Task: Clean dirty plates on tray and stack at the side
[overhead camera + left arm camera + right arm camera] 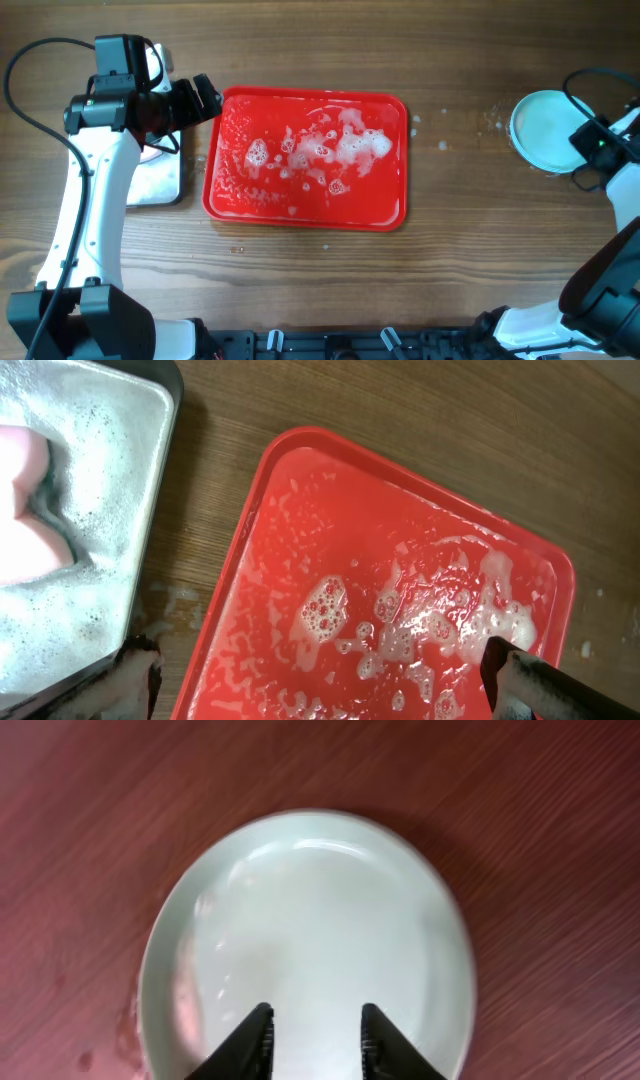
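Red tray (pixel 385 205) sits mid-bench, long axis running left-right in the overhead view, rim up. It holds only white suds (pixel 350 150) and water, thickest toward its right half.

Pale blue plate (pixel 540 128) lies flat, face up, on the bench (pixel 300 290) far right, well apart from the tray. It's round, so no long axis. Only one disc outline shows, and I can't tell if more sit beneath it. Surface looks wet and glossy, with a pinkish smear and white spots visible on its left side from the right wrist.

Right fingers (pixel 250 1045) are directly over the plate's near half, tips parted by a narrow gap with bare plate showing between them, nothing pinched. Can't tell whether the tips touch the surface. In the overhead view the right arm and a black cable cover the plate's right rim.

Left fingers (pixel 540 685) are spread wide and empty, hanging over the gap between the tray's left end and the silver pan (pixel 110 480). The pan sits just beside the tray on the left, black-rimmed and wet with a thin film of suds, with a pink sponge (pixel 20 500) at its far side.

A few water spots (pixel 445 147) lie on the wood between tray and plate.
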`<action>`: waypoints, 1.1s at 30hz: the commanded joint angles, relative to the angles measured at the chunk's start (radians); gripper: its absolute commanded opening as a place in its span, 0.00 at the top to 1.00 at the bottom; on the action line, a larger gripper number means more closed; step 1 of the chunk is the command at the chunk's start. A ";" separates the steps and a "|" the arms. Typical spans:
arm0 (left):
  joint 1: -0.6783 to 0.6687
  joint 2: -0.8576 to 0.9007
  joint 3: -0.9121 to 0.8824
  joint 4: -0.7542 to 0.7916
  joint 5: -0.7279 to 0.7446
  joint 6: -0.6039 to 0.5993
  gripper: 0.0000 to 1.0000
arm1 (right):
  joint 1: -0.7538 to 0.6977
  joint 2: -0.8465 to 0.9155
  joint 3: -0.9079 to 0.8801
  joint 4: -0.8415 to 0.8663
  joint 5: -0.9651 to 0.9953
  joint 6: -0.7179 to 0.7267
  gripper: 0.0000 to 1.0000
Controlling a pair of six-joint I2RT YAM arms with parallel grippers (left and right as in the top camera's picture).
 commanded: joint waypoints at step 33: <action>-0.002 -0.003 0.011 0.000 0.015 -0.002 0.00 | 0.552 -1.535 -0.804 0.060 0.118 -0.242 0.00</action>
